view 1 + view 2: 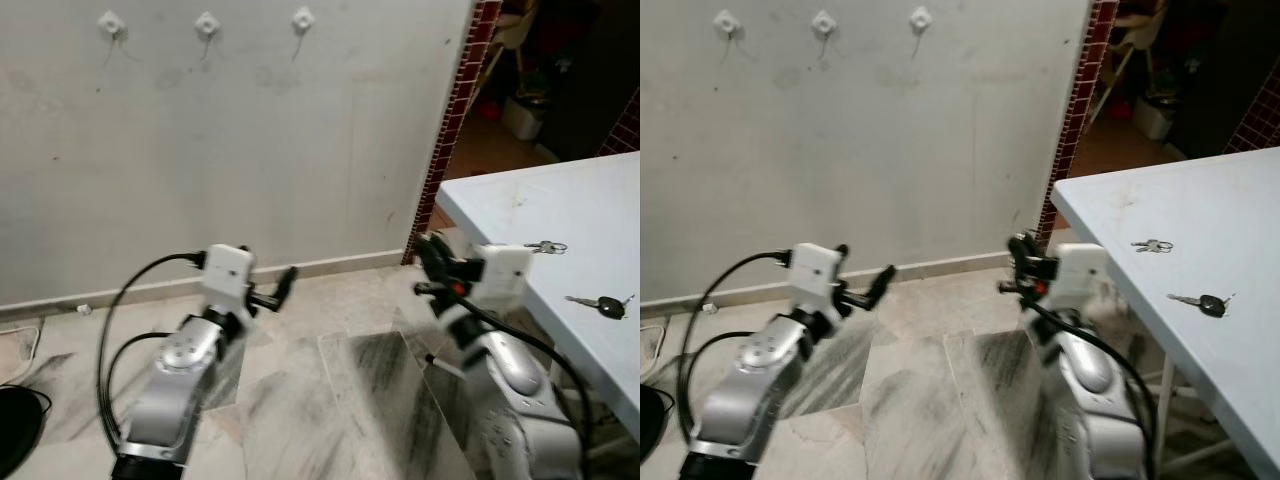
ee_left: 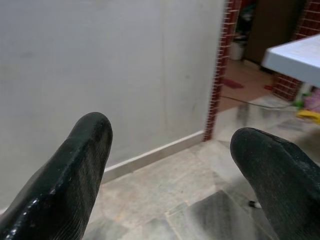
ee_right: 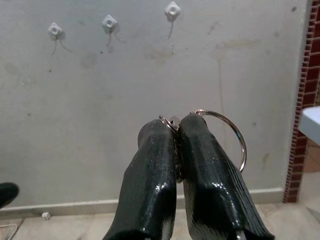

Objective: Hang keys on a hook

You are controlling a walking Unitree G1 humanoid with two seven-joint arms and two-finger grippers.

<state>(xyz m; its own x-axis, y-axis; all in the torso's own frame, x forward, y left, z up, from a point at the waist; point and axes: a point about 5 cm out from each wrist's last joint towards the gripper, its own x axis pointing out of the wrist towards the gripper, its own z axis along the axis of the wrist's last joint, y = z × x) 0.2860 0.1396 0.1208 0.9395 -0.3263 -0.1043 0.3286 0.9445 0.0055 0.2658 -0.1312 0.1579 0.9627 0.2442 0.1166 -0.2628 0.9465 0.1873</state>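
Note:
Three white hooks are fixed high on the grey wall: the left hook (image 1: 110, 23), the middle hook (image 1: 206, 24) and the right hook (image 1: 302, 19). My right gripper (image 3: 176, 131) is shut on a key ring (image 3: 235, 136); the silver ring sticks out beside its black fingertips and points at the wall well below the hooks. That same right gripper (image 1: 428, 262) is held up beside the table's corner. High over the floor, my left gripper (image 1: 283, 283) is open with nothing between its fingers (image 2: 85, 165).
A pale blue table (image 1: 560, 215) stands at the right, with a small key bunch (image 1: 545, 246) and a black-headed key (image 1: 603, 304) lying on it. A red brick pillar (image 1: 455, 110) ends the wall. A black cable (image 1: 125, 300) loops from my left arm over the marble floor.

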